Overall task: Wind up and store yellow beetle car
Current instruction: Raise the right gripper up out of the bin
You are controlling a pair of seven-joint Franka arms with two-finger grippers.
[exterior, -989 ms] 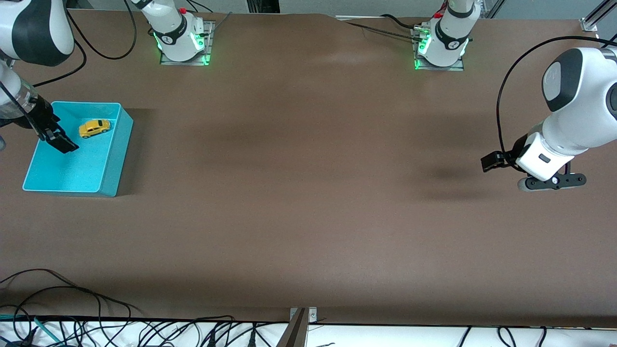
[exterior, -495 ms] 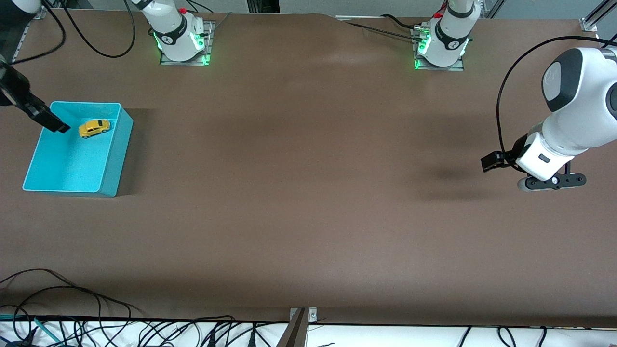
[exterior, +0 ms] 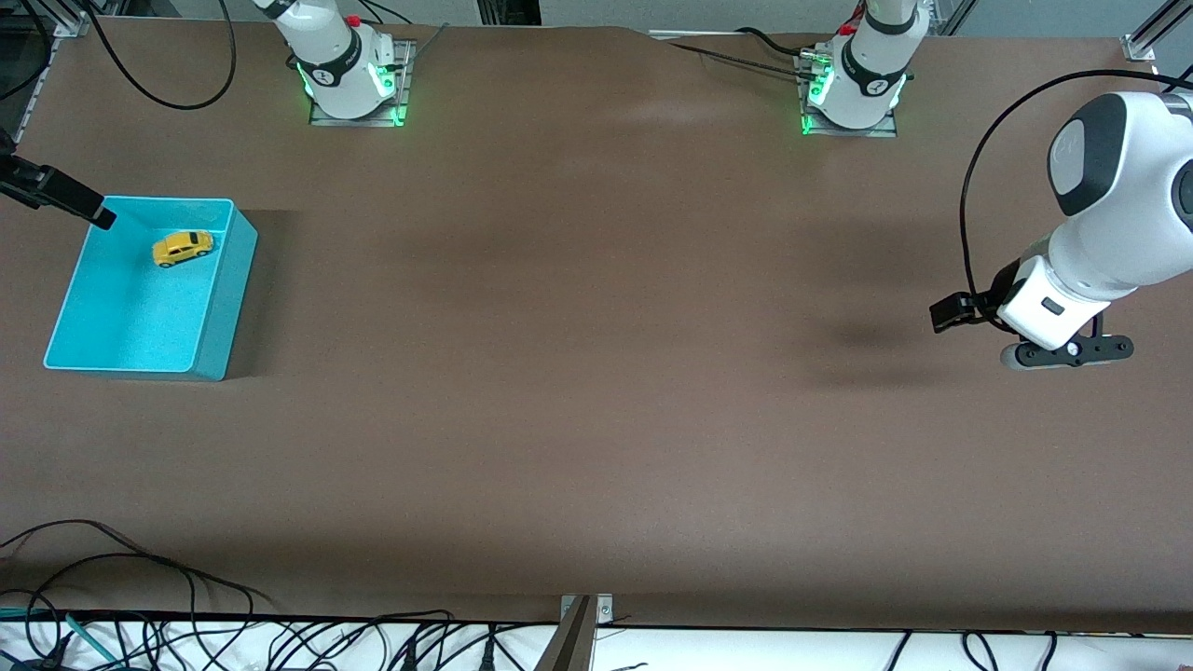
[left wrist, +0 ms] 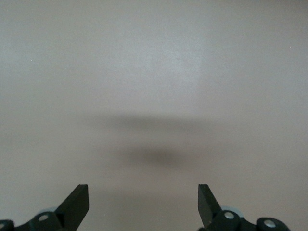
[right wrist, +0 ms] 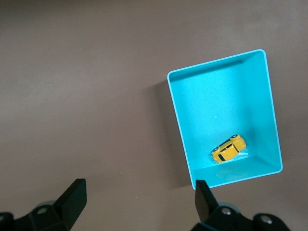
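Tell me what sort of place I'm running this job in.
Probably a robotics lab bench: two arm bases bolted along a brown table, loose cables at its edge, and only a turquoise bin holding the yellow beetle car. The right gripper and left gripper are open.

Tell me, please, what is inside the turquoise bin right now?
Only the yellow beetle car lies inside the turquoise bin, near the wall farthest from the front camera. The rest of the floor is bare, and nothing covers it.

**Count of things on the worktop**

One toy car (exterior: pixel 183 248), yellow, lies inside one turquoise bin (exterior: pixel 219 317). Two end effectors: the right end effector (exterior: pixel 70 200) over the bin's corner, the left end effector (left wrist: pixel 143 204) well apart from the bin.
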